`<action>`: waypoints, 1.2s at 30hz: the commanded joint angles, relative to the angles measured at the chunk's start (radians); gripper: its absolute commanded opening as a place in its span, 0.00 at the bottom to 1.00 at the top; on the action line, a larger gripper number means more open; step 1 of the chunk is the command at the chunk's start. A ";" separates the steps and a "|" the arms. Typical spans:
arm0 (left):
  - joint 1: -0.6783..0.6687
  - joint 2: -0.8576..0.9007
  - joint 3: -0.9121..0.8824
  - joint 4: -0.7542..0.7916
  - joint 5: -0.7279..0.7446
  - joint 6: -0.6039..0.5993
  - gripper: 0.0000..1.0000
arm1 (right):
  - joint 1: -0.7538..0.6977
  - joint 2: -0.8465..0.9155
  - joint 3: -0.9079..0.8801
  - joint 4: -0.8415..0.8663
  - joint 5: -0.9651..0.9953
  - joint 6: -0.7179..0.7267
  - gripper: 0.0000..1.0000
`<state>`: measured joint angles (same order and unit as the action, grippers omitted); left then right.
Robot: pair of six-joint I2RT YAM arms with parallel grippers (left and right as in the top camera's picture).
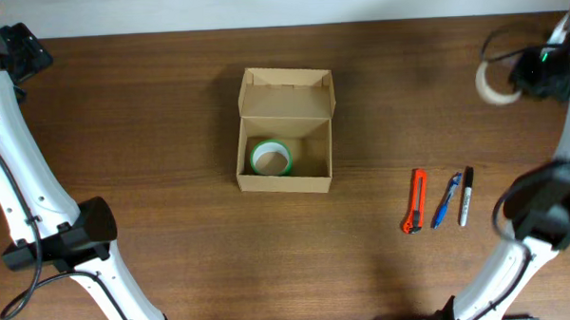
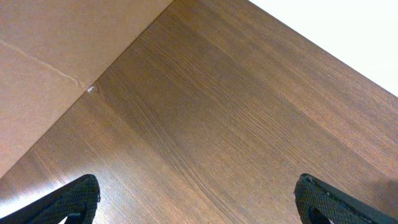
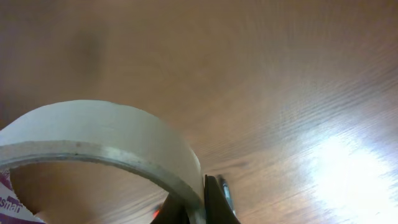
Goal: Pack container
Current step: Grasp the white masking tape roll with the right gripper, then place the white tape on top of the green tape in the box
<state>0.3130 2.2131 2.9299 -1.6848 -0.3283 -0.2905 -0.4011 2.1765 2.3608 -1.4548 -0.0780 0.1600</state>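
The container [image 1: 285, 183], a tan cardboard box, stands open at the table's middle with its flap lid [image 1: 286, 93] tipped back. A green-edged tape roll [image 1: 271, 158] lies flat in its left half. At the far right, above the table, my right gripper [image 1: 522, 74] is shut on the wall of a white tape roll [image 1: 494, 83]. The right wrist view shows that roll [image 3: 106, 124] pinched between the two fingers of the gripper [image 3: 198, 202]. My left gripper [image 2: 196, 199] is open over bare wood near the table's far left corner [image 1: 23, 50], holding nothing.
An orange box cutter [image 1: 416, 201], a blue pen [image 1: 447, 200] and a black marker [image 1: 465, 195] lie side by side right of the box. A tan surface [image 2: 50, 68] borders the table in the left wrist view.
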 commanded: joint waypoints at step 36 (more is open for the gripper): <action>0.005 -0.024 -0.004 -0.002 0.000 0.011 1.00 | 0.906 0.002 -0.361 0.144 0.082 -0.183 0.04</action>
<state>0.3130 2.2131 2.9299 -1.6848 -0.3283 -0.2905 0.4938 2.1574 2.0003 -1.3136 0.0303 -0.0132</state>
